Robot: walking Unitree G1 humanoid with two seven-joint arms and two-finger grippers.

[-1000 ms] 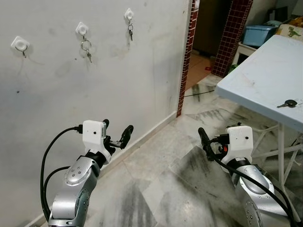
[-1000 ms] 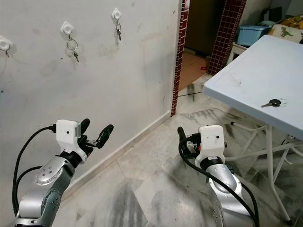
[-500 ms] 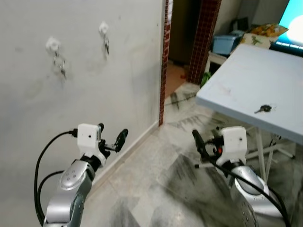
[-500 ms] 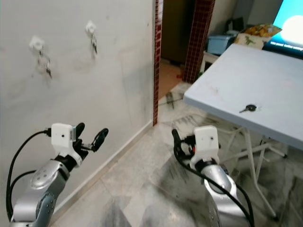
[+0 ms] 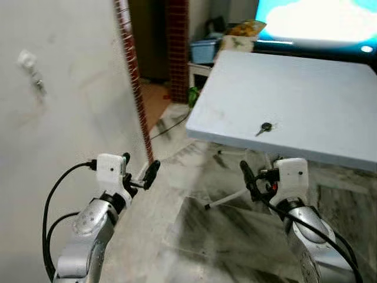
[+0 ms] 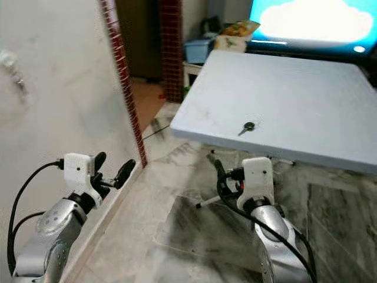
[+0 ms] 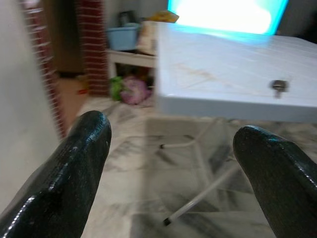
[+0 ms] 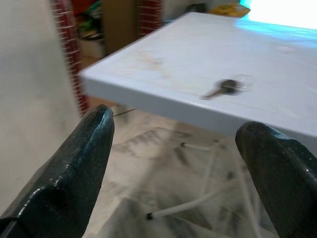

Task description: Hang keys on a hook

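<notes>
The key (image 5: 264,127) lay flat on the counter (image 5: 318,106), near its front edge, not yet grasped. The left tool (image 5: 140,174) and right tool (image 8: 178,163) were held wide and empty, raised ahead of the body, presumably readied for pickup. A hook (image 5: 26,58) was seen on the wall.

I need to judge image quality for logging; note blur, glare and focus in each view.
Eye views: bright screen blown out, wall hook smeared, key on the table fairly legible. Left wrist view: background soft, fingers fairly sharp. Right wrist view: key motion-blurred, fingers fairly sharp.
</notes>
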